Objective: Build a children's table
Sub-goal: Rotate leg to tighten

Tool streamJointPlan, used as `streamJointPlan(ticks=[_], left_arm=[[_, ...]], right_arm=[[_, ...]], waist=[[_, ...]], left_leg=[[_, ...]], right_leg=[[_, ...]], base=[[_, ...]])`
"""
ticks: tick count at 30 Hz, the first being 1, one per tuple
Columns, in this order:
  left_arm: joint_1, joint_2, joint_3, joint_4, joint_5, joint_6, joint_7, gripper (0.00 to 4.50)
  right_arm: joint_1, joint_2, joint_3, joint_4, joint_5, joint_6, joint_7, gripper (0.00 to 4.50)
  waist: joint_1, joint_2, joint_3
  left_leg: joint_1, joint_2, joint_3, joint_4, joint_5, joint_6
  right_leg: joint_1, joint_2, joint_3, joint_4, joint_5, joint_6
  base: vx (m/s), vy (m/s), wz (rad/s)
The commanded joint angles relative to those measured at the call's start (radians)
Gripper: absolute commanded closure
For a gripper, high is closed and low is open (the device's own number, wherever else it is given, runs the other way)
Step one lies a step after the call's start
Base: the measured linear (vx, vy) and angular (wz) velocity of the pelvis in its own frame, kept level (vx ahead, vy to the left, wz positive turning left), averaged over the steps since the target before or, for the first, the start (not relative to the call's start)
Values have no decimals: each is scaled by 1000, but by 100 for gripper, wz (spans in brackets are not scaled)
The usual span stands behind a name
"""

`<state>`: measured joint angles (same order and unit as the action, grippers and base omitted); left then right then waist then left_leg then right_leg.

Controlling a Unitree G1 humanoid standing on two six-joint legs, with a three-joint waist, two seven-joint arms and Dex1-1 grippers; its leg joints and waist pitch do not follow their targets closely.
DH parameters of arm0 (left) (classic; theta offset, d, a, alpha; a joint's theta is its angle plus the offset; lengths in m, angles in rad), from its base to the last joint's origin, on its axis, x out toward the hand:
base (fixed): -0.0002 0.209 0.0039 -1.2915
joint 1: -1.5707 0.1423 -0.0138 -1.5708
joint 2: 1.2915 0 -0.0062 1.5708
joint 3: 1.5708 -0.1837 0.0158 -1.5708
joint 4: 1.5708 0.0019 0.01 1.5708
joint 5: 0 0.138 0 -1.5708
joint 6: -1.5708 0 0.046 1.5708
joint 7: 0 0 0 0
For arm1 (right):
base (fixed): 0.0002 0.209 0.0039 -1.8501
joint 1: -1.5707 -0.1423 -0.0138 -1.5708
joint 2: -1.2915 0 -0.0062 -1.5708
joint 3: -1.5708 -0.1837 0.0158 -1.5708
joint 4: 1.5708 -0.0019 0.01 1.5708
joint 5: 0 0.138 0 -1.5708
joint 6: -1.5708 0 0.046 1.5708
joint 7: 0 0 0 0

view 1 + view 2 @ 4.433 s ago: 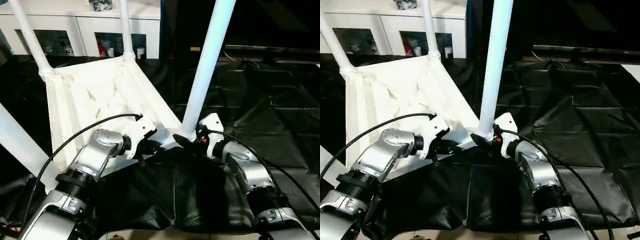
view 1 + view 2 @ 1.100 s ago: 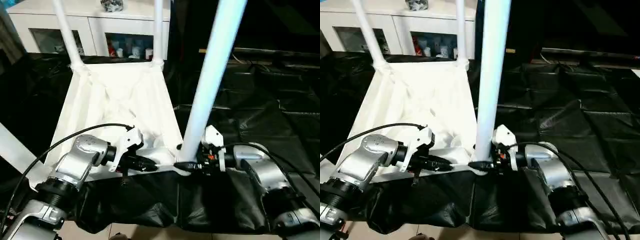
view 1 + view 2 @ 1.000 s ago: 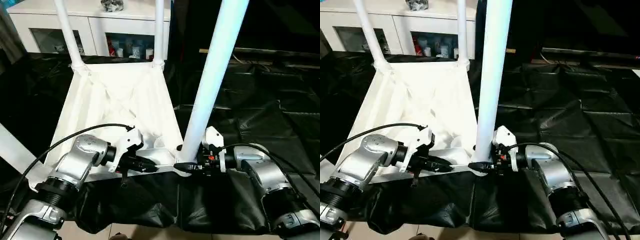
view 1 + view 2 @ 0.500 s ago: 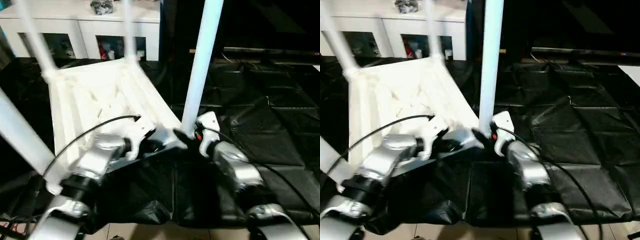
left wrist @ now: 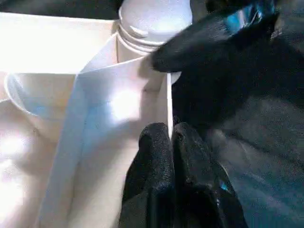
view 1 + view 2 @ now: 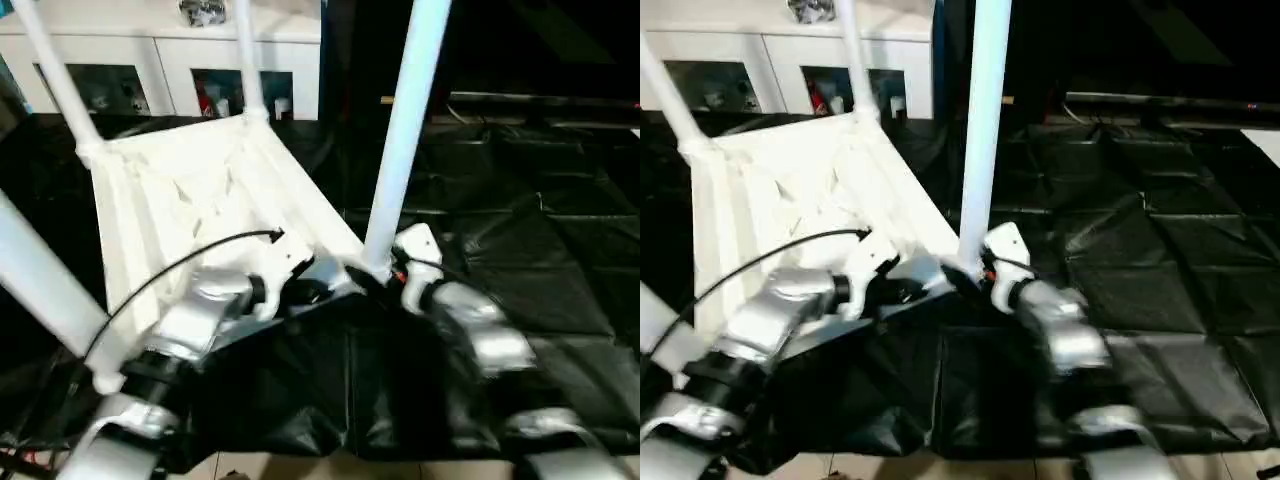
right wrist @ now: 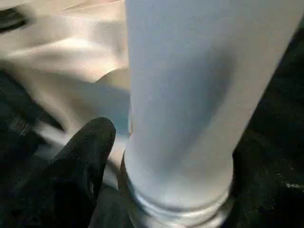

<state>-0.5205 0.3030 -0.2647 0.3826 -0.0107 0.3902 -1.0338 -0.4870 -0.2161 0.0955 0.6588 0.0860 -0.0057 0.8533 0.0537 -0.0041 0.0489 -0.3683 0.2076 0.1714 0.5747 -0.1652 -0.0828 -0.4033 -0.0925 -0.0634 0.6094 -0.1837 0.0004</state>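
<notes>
The children's table stands upside down on black sheeting, its ribbed white tabletop (image 6: 190, 200) facing up. Legs rise from its corners: two far ones (image 6: 245, 60) (image 6: 60, 80), a near left one (image 6: 40, 280) and a near right one (image 6: 400, 130). My left gripper (image 6: 320, 290) is shut on the tabletop's thin near rim, its fingers (image 5: 156, 142) pressed together on that edge beside the corner socket. My right gripper (image 6: 375, 275) is at the foot of the near right leg (image 7: 180, 95), open, with one finger (image 7: 92, 152) a little off the leg's collar.
A white cabinet (image 6: 160, 70) with glass doors stands behind the table. Crumpled black sheeting (image 6: 520, 250) covers the floor to the right and in front. A dark low shelf (image 6: 540, 100) runs along the back right. A black cable (image 6: 180, 265) arcs over my left forearm.
The head views have swung, so the table sits further left in the picture. Both grippers stay at the same spots on the table. My right forearm now shows blurred, in motion.
</notes>
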Motion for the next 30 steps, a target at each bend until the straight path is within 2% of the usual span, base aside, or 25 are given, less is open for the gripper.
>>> streamJointPlan(ticks=[1,3,5,8,9,12,15,16,19,20,21,23,24,25,30], left_arm=[[-3,-15,-54,-41,-34,4,-70,450],[0,18,-57,-34,-35,-24,-115,450],[0,18,-57,-34,-35,-24,-116,450],[8,72,-57,-39,-59,-61,-218,450],[10,80,-54,-41,-65,-61,-233,450],[14,105,-45,-41,-86,-85,-282,450],[16,116,-43,-45,-95,-82,-303,450],[17,119,-43,-46,-97,-82,-307,450],[18,125,-44,-49,-107,-81,-321,450],[18,125,-44,-49,-107,-80,-322,450],[22,124,-44,-52,-108,-79,-323,450],[24,122,-43,-52,-106,-82,-321,450],[24,120,-41,-49,-103,-84,-315,450],[24,117,-39,-47,-101,-85,-309,450],[-2,67,-6,-8,-81,-90,-182,450]], right_arm=[[17,1,78,-23,11,19,133,74],[26,-45,80,-45,22,18,213,74],[26,-46,80,-46,22,19,215,74],[43,-103,89,-93,57,51,333,74],[47,-112,93,-103,63,58,355,74],[58,-132,106,-133,73,75,410,74],[58,-128,102,-133,74,68,413,74],[56,-125,101,-131,76,67,413,88],[57,-117,104,-133,85,75,418,88],[57,-116,105,-133,86,77,418,116],[63,-109,103,-140,101,89,424,122],[66,-108,102,-143,106,95,427,127],[68,-107,101,-145,107,97,428,146],[70,-106,101,-147,106,98,429,146],[91,-62,73,-142,115,95,351,182]], waist=[[1,-2,-62],[8,-1,-63],[9,-1,-62],[12,-5,-59],[14,-2,-59],[18,-2,-58],[18,-3,-58],[19,-3,-58],[21,-2,-60],[22,-2,-61],[25,-12,-63],[26,-8,-62],[28,-8,-62],[29,-8,-62],[33,-6,-59]], left_leg=[[2,15,4,-65,-254,53],[6,16,6,-62,-232,64],[6,17,7,-62,-233,67],[6,17,6,-65,-257,64],[7,19,6,-66,-265,60],[9,20,6,-67,-283,50],[9,20,5,-69,-284,40],[10,20,5,-68,-285,39],[10,20,5,-68,-269,38],[9,20,5,-67,-259,39],[8,20,5,-65,-240,45],[9,21,7,-64,-225,50],[10,22,8,-64,-222,51],[10,21,8,-64,-223,51],[10,20,8,-66,-247,41]], right_leg=[[50,-37,37,-76,-196,-218],[49,-36,36,-72,-156,-243],[49,-36,37,-72,-153,-247],[51,-36,36,-75,-200,-237],[50,-36,35,-76,-218,-234],[47,-39,37,-78,-253,-227],[45,-39,37,-78,-264,-222],[44,-40,38,-79,-266,-223],[45,-39,38,-76,-243,-228],[46,-39,37,-73,-224,-232],[48,-40,37,-68,-208,-235],[47,-38,37,-68,-186,-240],[47,-39,38,-68,-178,-243],[46,-38,38,-68,-178,-243],[45,-41,39,-73,-217,-231]], base=[[0,0,0],[0,0,0],[0,0,0],[0,0,0],[0,0,0],[0,0,0],[0,0,0],[0,0,0],[0,0,0],[0,0,0],[0,0,0],[0,0,0],[0,0,0],[0,0,0],[0,0,0]])
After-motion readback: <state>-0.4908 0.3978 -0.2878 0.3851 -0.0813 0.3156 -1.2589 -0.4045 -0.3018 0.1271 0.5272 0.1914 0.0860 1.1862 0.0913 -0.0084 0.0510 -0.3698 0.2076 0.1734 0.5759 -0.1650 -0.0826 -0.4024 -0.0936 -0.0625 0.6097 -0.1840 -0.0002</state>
